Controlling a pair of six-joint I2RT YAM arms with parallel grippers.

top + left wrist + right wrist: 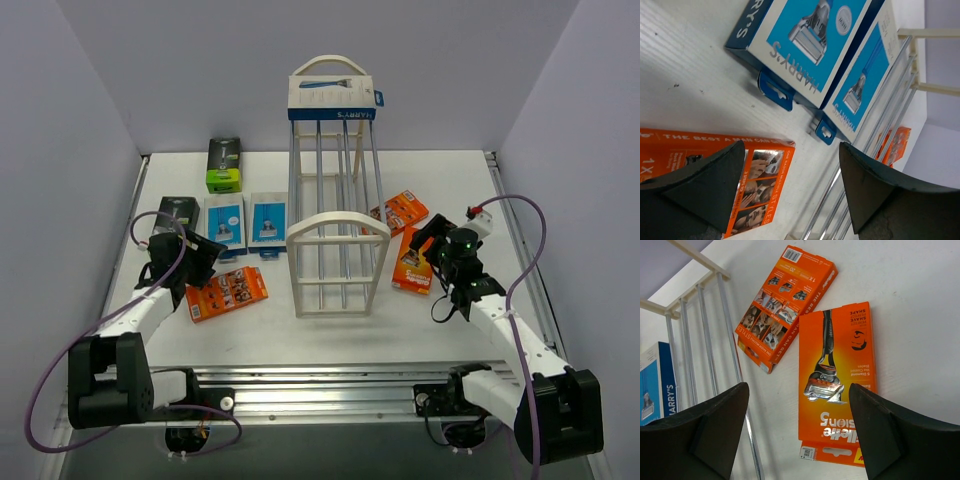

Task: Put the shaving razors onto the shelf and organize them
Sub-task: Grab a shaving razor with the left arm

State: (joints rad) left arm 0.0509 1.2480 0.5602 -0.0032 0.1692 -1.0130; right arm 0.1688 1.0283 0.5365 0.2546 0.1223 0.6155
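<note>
Both arm bases sit at the near edge in the top view. The left gripper and right gripper flank the shelf; each is spread and carries nothing. One blue box marked HARRY'S lies on the shelf's top tier. The other razors lie on the table: two blue boxes and an orange box on the left, two black-and-lime boxes farther left, and two orange ones on the right. Most of the placing looks undone.

Left wrist view: wide-open fingers hang above the table between an orange box reading "THE BEST A MAN CAN GET" and "STYLES" and two HARRY'S boxes.

Right wrist view: open fingers frame an orange razor box reading "Fusion5". Beyond it, a second orange box shows "Gillette" and "STYLES". The likely next move is to descend, straddle this box's narrow sides and pinch it.
</note>
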